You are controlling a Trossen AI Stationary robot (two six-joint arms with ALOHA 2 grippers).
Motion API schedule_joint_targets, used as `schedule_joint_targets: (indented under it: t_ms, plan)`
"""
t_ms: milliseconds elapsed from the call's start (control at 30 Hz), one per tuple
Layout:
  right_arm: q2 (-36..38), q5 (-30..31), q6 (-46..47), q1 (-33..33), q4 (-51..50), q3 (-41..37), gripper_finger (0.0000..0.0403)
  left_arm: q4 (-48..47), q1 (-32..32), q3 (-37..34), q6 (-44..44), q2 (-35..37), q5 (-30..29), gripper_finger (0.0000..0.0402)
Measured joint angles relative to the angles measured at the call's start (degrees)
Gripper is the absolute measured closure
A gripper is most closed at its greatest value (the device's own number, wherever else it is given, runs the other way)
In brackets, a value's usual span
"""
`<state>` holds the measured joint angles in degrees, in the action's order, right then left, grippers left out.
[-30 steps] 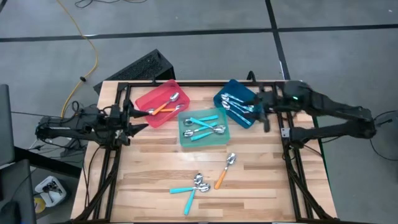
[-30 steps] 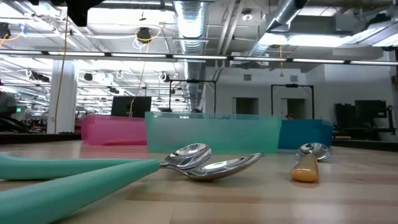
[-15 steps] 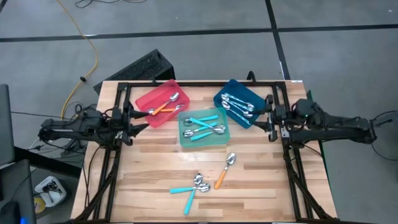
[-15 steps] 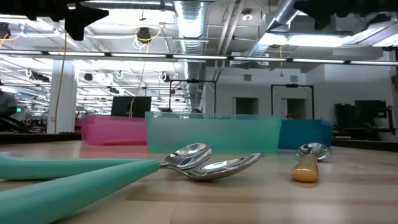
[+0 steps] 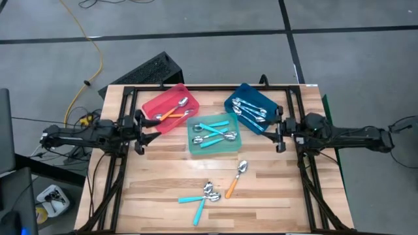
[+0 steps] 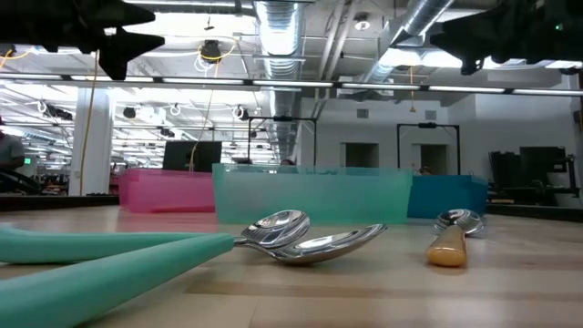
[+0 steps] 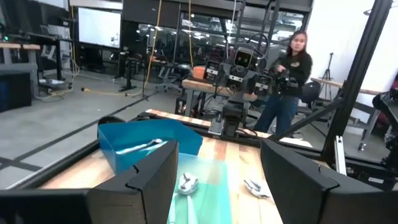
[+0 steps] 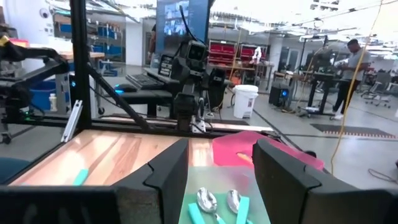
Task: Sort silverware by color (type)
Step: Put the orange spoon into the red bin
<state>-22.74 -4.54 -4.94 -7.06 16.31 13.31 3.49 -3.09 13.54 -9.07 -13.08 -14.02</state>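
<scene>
Orange-handled spoons lie in the red tray (image 5: 168, 109), teal-handled ones in the teal tray (image 5: 214, 135), pale-handled ones in the blue tray (image 5: 250, 108). Loose on the wood lie one orange-handled spoon (image 5: 236, 177) and two crossed teal-handled spoons (image 5: 199, 199), also in the low view (image 6: 301, 239). My left gripper (image 5: 145, 126) (image 7: 217, 180) hovers open at the table's left edge, near the red tray. My right gripper (image 5: 277, 127) (image 8: 221, 171) hovers open at the right edge beside the blue tray. Both point level across the table with nothing between their fingers.
The three trays stand in a row at the table's far side. A black frame (image 5: 124, 170) runs along the table's edges. Bare wood lies around the loose spoons in the near half. A person (image 7: 289, 81) stands in the room beyond the right arm.
My right gripper has come down at the table's right edge and tipped up from slanting downward to level, staying open. My left gripper has sunk a little at the left edge. Both now show at the top of the low view. No spoon has moved.
</scene>
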Motion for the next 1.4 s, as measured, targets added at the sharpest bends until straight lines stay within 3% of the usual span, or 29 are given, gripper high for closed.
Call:
schedule_joint_targets:
  t_ms: [367,1400]
  plan:
    - [0.0,0.2,0.4,-1.4,6.5,-4.3,0.0204,1.2,0.0,-1.7,-1.7,0.0,0.2,0.0187]
    - [-0.1,0.2,2.1,-1.3,6.3,-4.4,0.0204,0.9,0.0,-1.7,-0.6,0.0,0.1,0.0187]
